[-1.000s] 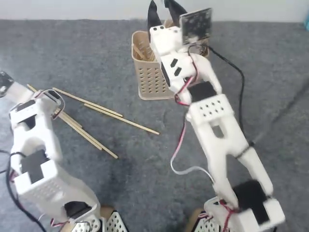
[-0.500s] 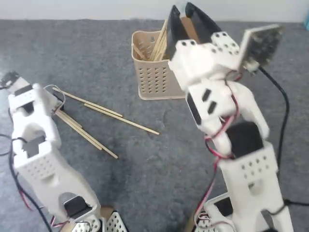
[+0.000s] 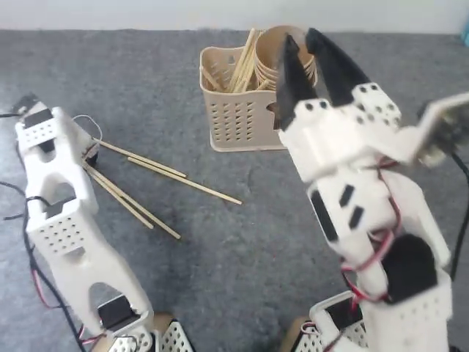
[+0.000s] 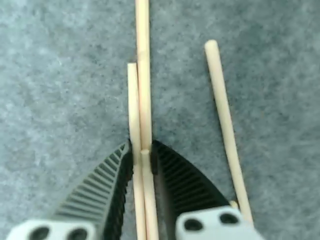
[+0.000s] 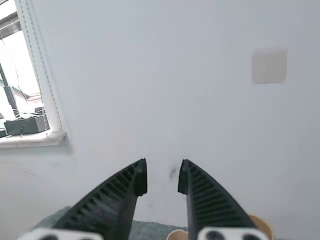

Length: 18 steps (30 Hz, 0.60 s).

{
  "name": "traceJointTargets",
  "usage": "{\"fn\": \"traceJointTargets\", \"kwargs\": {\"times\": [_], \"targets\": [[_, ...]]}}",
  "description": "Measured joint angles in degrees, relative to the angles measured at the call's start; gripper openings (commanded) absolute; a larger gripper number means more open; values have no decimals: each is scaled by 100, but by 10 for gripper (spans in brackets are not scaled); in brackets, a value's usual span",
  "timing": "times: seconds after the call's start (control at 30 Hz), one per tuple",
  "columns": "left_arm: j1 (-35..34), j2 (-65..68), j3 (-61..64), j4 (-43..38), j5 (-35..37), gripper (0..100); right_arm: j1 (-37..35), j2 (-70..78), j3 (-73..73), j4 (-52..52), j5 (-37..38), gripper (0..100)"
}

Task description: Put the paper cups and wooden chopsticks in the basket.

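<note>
Left gripper (image 4: 141, 150) pinches a pair of chopsticks (image 4: 142, 85) between its jaws, low on the carpet (image 4: 60, 75). Farther off, right gripper (image 3: 311, 51) is raised beside the basket (image 3: 238, 121) of paper cups (image 3: 270, 62), jaws slightly spread, holding nothing.

No words, numbers, labels or signs can be read anywhere. The basket (image 3: 234, 121), the paper cups (image 3: 265, 66) in it and the wooden chopsticks (image 4: 143, 100) look plain. A pale square plate (image 5: 269, 66) on the wall appears blank, though faint marks might escape notice.
</note>
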Motion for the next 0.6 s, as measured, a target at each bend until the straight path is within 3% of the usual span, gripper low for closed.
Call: {"fn": "traceJointTargets", "kwargs": {"times": [0.33,0.6], "targets": [[431,-1081,967,62,9,12,-18,-923,-9,756,0,112],[1011,-3675,1705,62,-26,12,-9,-1960,1037,1582,0,111]]}}
